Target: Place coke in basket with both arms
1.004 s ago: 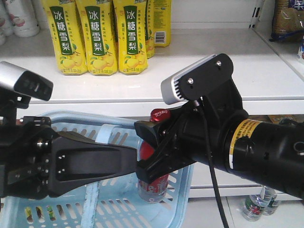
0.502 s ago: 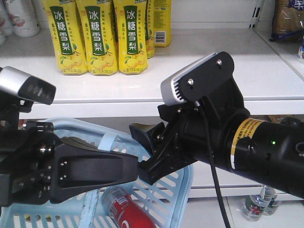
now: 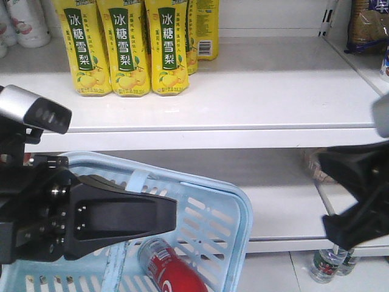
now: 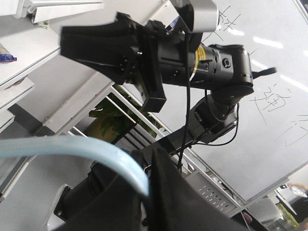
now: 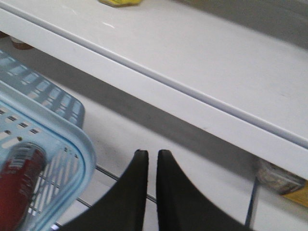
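The coke (image 3: 165,272) lies on its side inside the pale blue basket (image 3: 242,210), low in the front view. It also shows through the basket's open top in the right wrist view (image 5: 17,185). My left gripper (image 3: 170,216) is shut on the basket's swing handle (image 4: 91,149), holding the basket up; the jaws (image 4: 150,161) clamp the handle. My right gripper (image 3: 326,196) is at the far right, clear of the basket. Its fingers (image 5: 147,154) are nearly together with nothing between them.
A white shelf (image 3: 261,91) above the basket carries several yellow drink bottles (image 3: 127,48). A lower white shelf (image 5: 202,144) lies behind the basket. Small bottles (image 3: 328,261) stand on the floor at lower right. The right arm (image 4: 192,53) shows in the left wrist view.
The right gripper let go of the coke, which dropped into the basket and lies on its side. The right arm then pulled away to the right. The left gripper kept its hold.
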Controlling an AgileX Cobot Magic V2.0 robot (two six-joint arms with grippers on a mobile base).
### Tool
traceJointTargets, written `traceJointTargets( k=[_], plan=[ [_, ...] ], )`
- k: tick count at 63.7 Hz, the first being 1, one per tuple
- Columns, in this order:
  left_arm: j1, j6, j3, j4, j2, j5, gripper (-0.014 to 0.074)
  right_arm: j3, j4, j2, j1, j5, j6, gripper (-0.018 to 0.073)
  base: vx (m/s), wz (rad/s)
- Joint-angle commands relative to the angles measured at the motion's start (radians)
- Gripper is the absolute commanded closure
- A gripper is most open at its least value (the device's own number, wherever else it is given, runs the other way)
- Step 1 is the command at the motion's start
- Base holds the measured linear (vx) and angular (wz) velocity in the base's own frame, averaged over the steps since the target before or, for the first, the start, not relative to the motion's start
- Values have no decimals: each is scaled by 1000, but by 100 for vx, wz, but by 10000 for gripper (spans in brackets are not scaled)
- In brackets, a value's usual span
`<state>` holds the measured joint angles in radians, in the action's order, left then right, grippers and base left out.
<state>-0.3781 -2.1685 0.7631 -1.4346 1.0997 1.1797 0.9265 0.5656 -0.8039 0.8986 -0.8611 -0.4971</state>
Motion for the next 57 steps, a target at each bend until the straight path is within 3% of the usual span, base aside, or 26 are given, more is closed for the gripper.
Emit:
traceJointTargets(
  k=[1, 25, 30, 57],
  plan=[
    [-2, 6, 33, 128, -23, 30, 602, -51, 58, 97, -1, 15, -5, 568, 0, 0],
    [-2, 6, 33, 128, -23, 30, 602, -496, 148, 505, -1, 20, -271, 564, 0, 0],
    [-2, 6, 33, 128, -23, 30, 602, -511, 152, 560, -1, 36, -310, 564, 0, 0],
    [-2, 6, 33, 128, -23, 30, 602, -511, 184, 608, -1, 34, -310, 564, 0, 0]
  ],
)
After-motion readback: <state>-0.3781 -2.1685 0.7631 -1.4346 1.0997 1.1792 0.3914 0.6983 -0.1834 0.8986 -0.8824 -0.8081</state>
